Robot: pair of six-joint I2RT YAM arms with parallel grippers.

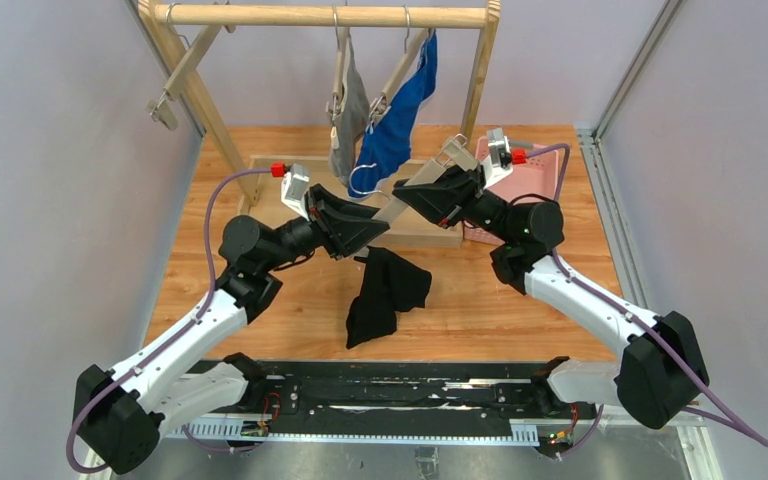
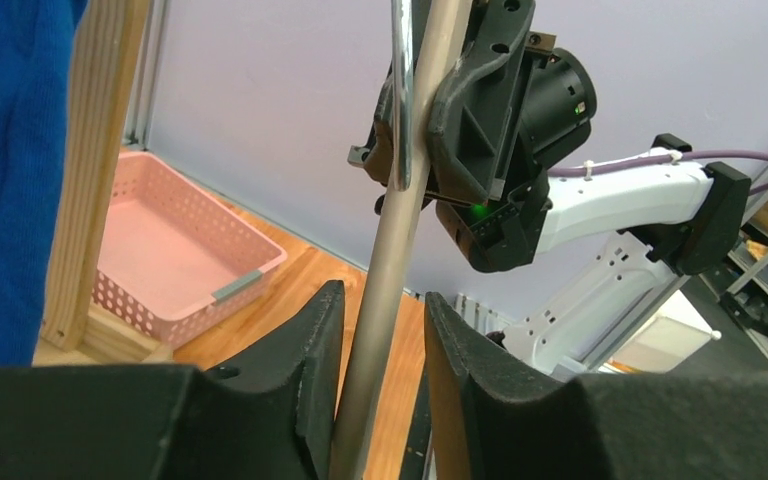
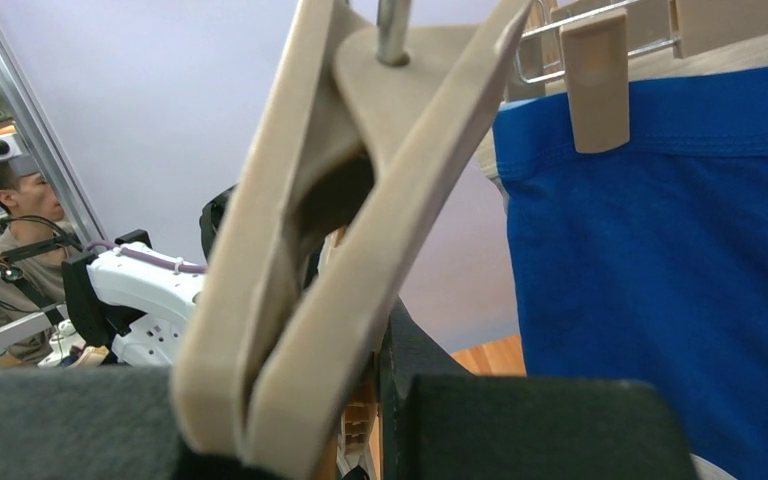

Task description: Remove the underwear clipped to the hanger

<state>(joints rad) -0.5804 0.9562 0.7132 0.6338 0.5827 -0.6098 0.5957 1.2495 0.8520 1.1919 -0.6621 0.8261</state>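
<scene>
- Left gripper (image 1: 384, 228): jaws narrowly apart astride the bar of a loose beige hanger (image 2: 385, 270); one finger (image 2: 315, 370) touches it.
- Black briefs (image 1: 385, 290): unclipped, crumpled on the table (image 1: 490, 300), at 6 o'clock of both grippers.
- Grey briefs (image 1: 343, 150): clipped to a hanger on the rail (image 1: 290, 15), at 12 o'clock of the black pair.
- Blue briefs (image 1: 395, 125): clipped, just beside the grey at its 3 o'clock.
- Right gripper (image 1: 405, 197): clamped on the loose hanger.
- Pink basket (image 1: 538, 180): at 3 o'clock of the right gripper.

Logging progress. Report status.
Left gripper open astride beige clip hanger; right gripper shut on it. Black cloth briefs on wooden table; grey briefs, royal blue briefs hang clipped. Nothing blocking.
</scene>
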